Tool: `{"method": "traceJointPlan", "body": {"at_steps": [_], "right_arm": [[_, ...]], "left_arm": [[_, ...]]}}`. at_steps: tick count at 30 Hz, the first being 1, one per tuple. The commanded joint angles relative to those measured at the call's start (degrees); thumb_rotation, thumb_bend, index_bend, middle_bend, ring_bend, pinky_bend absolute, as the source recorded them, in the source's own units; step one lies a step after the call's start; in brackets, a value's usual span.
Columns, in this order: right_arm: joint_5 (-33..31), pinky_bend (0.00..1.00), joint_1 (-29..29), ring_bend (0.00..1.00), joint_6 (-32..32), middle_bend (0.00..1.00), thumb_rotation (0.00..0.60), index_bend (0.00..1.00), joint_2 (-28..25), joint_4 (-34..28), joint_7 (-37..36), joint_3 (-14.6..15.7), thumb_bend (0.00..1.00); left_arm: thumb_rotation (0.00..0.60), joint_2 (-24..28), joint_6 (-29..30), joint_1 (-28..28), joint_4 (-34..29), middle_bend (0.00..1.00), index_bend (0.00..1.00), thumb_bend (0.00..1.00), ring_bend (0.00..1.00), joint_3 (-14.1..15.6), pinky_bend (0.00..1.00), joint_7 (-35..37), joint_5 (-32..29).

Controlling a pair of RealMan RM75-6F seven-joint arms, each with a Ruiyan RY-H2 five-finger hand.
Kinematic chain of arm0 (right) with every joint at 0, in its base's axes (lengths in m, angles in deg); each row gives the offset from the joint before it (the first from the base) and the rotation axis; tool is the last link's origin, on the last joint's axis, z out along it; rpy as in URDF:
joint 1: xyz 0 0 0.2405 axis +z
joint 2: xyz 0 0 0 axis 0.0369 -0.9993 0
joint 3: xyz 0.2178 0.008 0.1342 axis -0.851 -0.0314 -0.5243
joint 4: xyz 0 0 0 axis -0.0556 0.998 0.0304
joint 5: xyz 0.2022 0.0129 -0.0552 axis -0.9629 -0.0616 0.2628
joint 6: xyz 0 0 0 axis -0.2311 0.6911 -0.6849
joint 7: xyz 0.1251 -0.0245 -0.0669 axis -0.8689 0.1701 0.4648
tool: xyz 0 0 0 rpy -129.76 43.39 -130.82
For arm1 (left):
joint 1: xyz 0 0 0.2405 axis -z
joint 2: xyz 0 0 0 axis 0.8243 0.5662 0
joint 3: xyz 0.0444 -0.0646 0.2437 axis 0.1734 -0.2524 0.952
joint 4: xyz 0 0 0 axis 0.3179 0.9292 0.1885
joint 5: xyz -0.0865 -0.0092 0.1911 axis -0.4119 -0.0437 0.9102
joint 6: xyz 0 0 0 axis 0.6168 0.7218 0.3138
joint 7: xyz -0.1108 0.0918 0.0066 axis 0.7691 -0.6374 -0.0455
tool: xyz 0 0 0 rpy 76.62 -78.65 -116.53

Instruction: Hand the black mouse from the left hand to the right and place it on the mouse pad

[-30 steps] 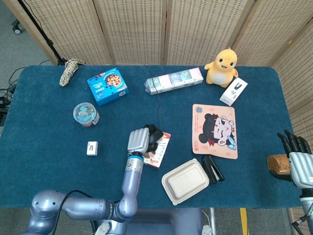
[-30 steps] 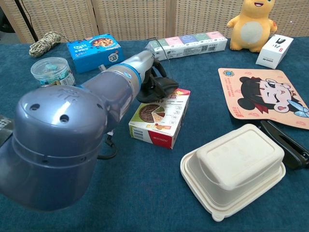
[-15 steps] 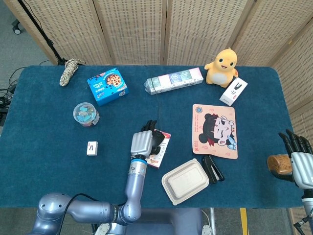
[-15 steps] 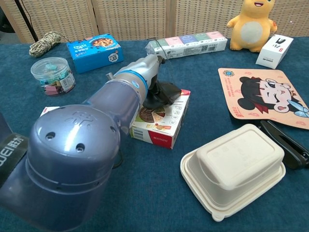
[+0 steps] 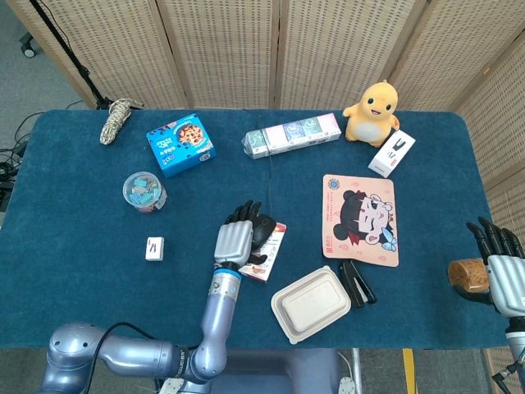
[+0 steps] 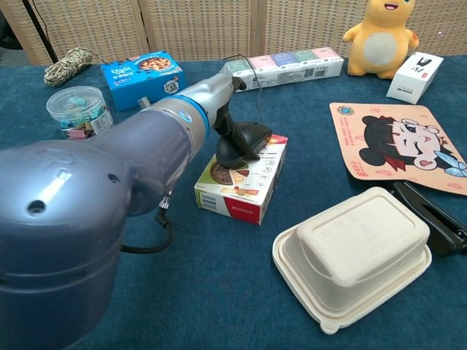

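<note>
The blue felt-like table cover [image 5: 74,246] is soft and grippy, so little will slide on it. On it, well to the right, lies the mouse pad [image 5: 361,218], a thin, flat, flexible rectangle with a printed cartoon face. Nearer the middle is a small cardboard food box [image 6: 242,180], stiff but light, and the black mouse [image 6: 252,135] rests on its top. The mouse looks like a smooth, rounded hard-plastic shell (light and rigid, a bit slippery on its domed back), best taken across its narrower flanks rather than over the top. The left hand [image 5: 236,236] has dark fingers draped against the mouse; whether it truly grips I cannot tell. The right hand [image 5: 499,258] waits at the table's right edge, fingers apart, holding nothing.
</note>
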Motion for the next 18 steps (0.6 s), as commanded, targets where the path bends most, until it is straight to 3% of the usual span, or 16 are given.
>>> {"method": "traceJointPlan", "body": {"at_steps": [1,5,8,13,18], "right_arm": [[-0.09,0.0,0.11,0.0,-0.21,0.0,0.6,0.0,0.12,0.08,0.27,0.04,0.0],[-0.44,0.0,0.36,0.0,-0.66,0.0,0.6,0.0,0.47,0.15,1.15,0.09,0.0],[-0.67,0.0,0.51,0.0,-0.85,0.0,0.6,0.0,0.83,0.08,2.05,0.13,0.0],[-0.77,0.0,0.94,0.0,-1.08,0.0,0.6,0.0,1.74,0.47,3.85,0.14,0.0],[-1.53,0.0,2.31,0.0,-2.71,0.0,0.6,0.0,2.85,1.42,6.29,-0.15,0.0]], "left_arm": [[0.6,4.2,1.74,-2.81,-5.39,0.0,0.0,0.12,0.0,1.02,0.0,0.28,2.16],[0.6,9.5,1.99,-5.68,-10.15,0.0,0.0,0.12,0.0,2.79,0.0,0.64,4.26],[0.6,14.4,1.22,-8.54,-11.94,0.0,0.0,0.12,0.0,6.09,0.0,2.47,8.27],[0.6,24.23,-0.85,-14.98,-13.03,0.0,0.0,0.12,0.0,12.05,0.0,10.01,16.7],[0.6,35.56,-2.53,-20.84,-14.94,0.0,0.0,0.12,0.0,15.5,0.0,16.95,21.86]]}}
